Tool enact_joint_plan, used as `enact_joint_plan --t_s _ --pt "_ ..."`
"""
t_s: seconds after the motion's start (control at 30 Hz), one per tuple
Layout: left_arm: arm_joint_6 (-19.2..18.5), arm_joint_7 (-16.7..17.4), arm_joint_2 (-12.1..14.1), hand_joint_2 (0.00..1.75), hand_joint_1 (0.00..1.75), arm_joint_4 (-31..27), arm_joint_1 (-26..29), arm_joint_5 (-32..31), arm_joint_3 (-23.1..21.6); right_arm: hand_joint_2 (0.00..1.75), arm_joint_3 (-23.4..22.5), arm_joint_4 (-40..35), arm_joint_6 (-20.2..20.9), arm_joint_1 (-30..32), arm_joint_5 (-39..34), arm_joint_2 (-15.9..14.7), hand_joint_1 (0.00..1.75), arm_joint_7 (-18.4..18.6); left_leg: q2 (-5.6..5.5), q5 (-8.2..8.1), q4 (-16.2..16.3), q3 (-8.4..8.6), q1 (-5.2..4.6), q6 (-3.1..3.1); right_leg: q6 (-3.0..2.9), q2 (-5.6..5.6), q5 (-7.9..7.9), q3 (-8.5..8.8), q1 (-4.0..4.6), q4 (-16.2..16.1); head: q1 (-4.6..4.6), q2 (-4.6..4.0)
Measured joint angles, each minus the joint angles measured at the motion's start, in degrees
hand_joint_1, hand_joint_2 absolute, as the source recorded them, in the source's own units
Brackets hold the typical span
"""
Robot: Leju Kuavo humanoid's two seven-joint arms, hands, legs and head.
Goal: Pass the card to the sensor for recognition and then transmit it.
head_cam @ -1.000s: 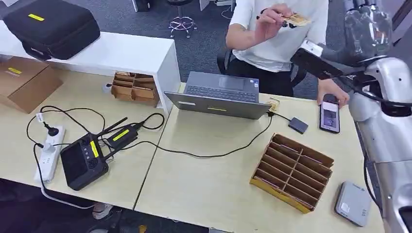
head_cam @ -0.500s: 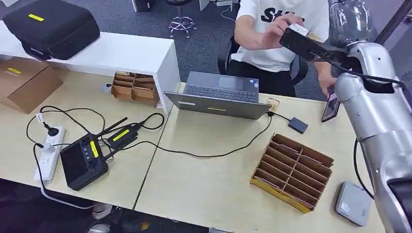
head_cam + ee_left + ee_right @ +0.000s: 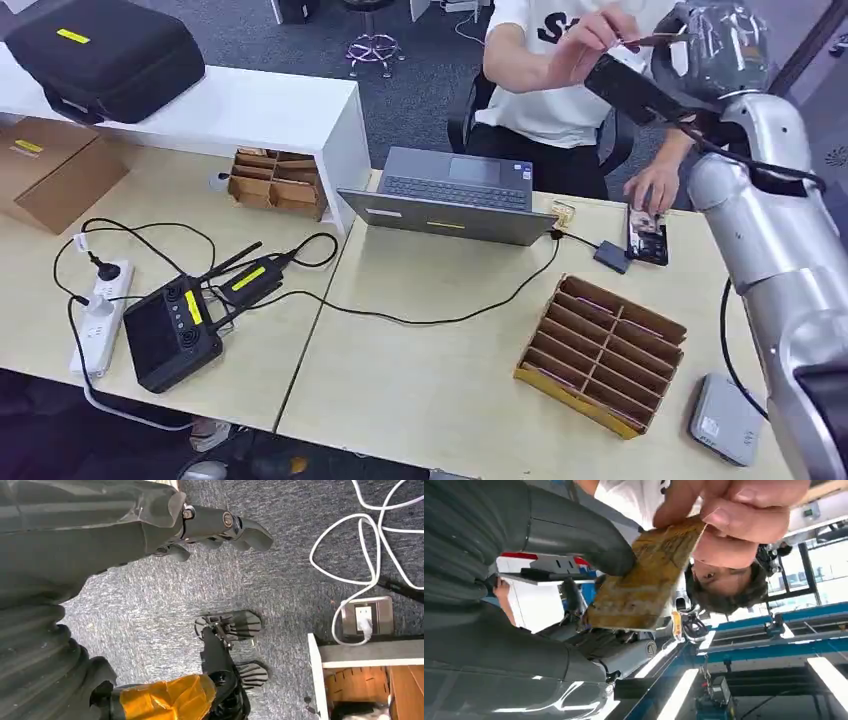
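On the desk: laptop, slotted tray, controller, phone under a person's hand, grey box.
Right arm: raised over the desk's far edge toward the person.
Right hand: thumb and fingers open around one end of the card.
Card: brown, its other end held in the person's fingers.
Left hand: hangs over grey carpet, fingers curled, grasping nothing.
Sensor: small dark pad beside the phone, cabled.
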Motion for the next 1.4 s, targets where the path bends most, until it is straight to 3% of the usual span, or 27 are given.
enact_joint_plan --t_s 1.1,1.4 --pt "0.0 -0.2 0.0 1.75 0.0 0.0 0.1 0.0 0.0 1.75 0.0 -2.6 0.0 1.2 -0.5 0.9 1.75 -1.5 0.01 0.0 0.0 0.0 0.03 -0.01 0.0 0.02 0.0 -0.01 0.02 0.0 0.0 0.0" --pt "0.1 -1.8 0.0 1.75 0.0 0.0 1.0 0.2 0.4 1.75 -0.2 -9.5 2.9 5.6 -6.4 0.6 1.75 -5.8 0.03 0.0 0.0 0.0 0.03 -0.01 -0.01 0.04 0.0 -0.06 0.02 0.0 0.0 0.0"
